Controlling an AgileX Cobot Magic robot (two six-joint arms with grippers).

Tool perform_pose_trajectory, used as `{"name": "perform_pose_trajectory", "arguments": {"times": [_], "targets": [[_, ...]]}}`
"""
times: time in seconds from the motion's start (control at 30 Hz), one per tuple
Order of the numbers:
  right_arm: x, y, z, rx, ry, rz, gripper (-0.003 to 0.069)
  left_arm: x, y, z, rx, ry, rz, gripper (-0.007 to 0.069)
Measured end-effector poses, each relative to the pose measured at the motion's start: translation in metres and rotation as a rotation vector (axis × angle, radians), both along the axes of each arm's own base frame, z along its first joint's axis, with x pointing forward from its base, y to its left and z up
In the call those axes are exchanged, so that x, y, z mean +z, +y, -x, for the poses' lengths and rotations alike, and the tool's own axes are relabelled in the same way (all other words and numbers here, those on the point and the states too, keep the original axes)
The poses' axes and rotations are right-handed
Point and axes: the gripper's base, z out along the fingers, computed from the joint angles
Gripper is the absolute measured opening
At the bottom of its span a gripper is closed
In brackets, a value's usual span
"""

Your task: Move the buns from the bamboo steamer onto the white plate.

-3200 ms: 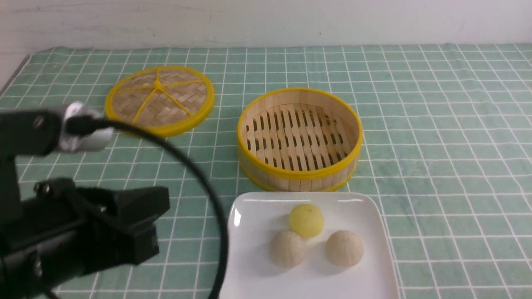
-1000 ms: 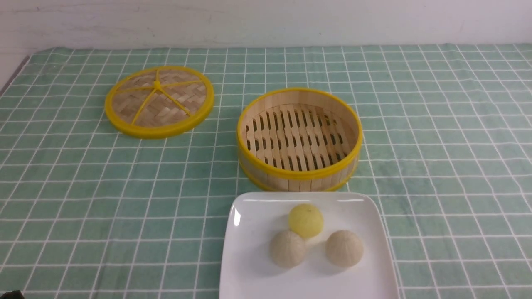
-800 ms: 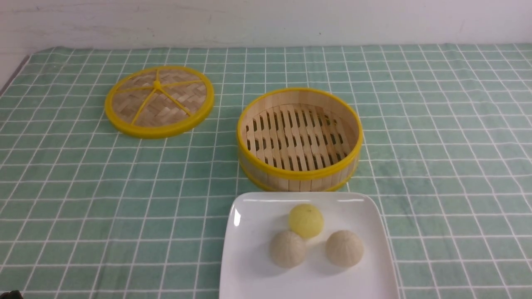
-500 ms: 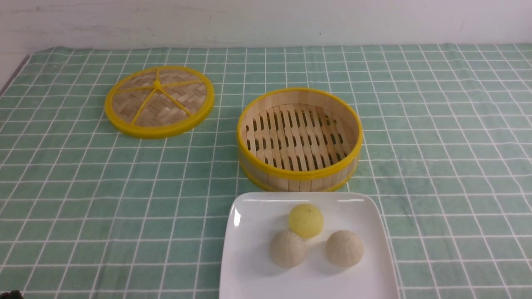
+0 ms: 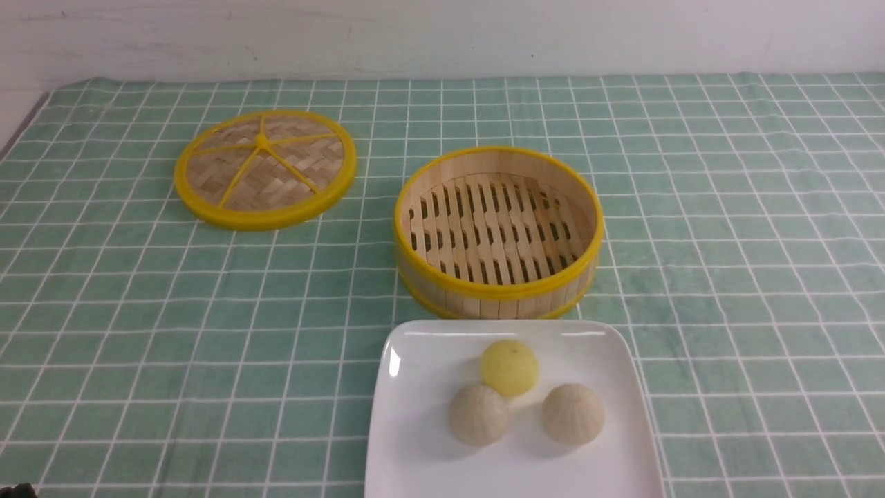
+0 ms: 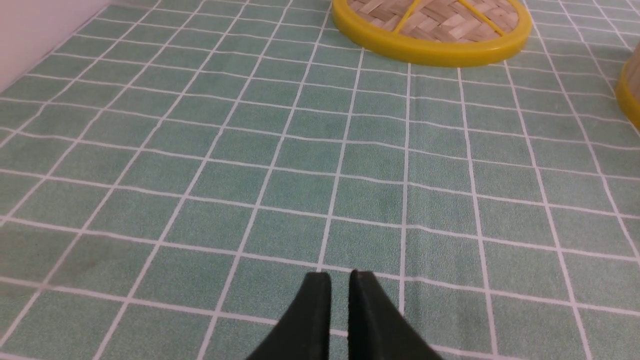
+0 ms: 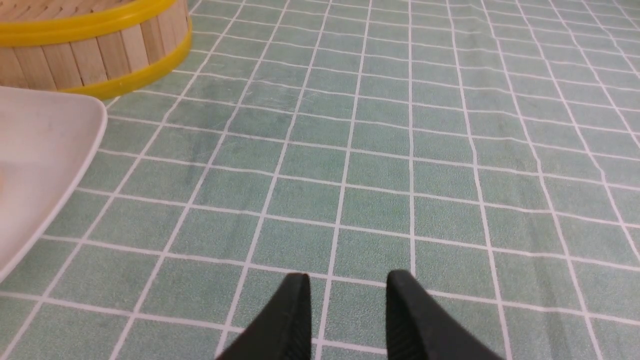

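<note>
The bamboo steamer (image 5: 498, 290) stands empty mid-table, its slatted floor bare. Right in front of it, the white plate (image 5: 429, 456) carries three buns: a smooth yellow bun (image 5: 509, 367) at the back, and two pleated beige buns (image 5: 478, 414) (image 5: 572, 413) in front of it. Neither gripper shows in the front view. My left gripper (image 6: 340, 277) hovers over bare cloth short of the lid, its jaws only a narrow slit apart with nothing between them. My right gripper (image 7: 347, 280) is open and empty over the cloth, to the right of the plate (image 7: 40, 150) and the steamer (image 7: 90, 55).
The flat woven lid (image 5: 265, 168) lies on the green checked cloth at the back left, also seen in the left wrist view as the lid (image 6: 430, 47). The table's left edge (image 5: 21, 131) and the wall run along the left and back.
Earlier my left arm filled the front view's lower left; it has since drawn back out of that view. Nothing else has moved.
</note>
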Motion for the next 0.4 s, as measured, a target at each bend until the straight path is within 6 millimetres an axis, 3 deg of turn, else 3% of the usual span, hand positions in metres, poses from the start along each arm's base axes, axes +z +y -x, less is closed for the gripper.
{"name": "perform_pose_trajectory", "arguments": {"times": [0.4], "targets": [[0.0, 0.0, 0.0, 0.0, 0.0, 0.0, 0.024, 0.0, 0.0001, 0.0, 0.0, 0.0, -0.003, 0.0092]]}}
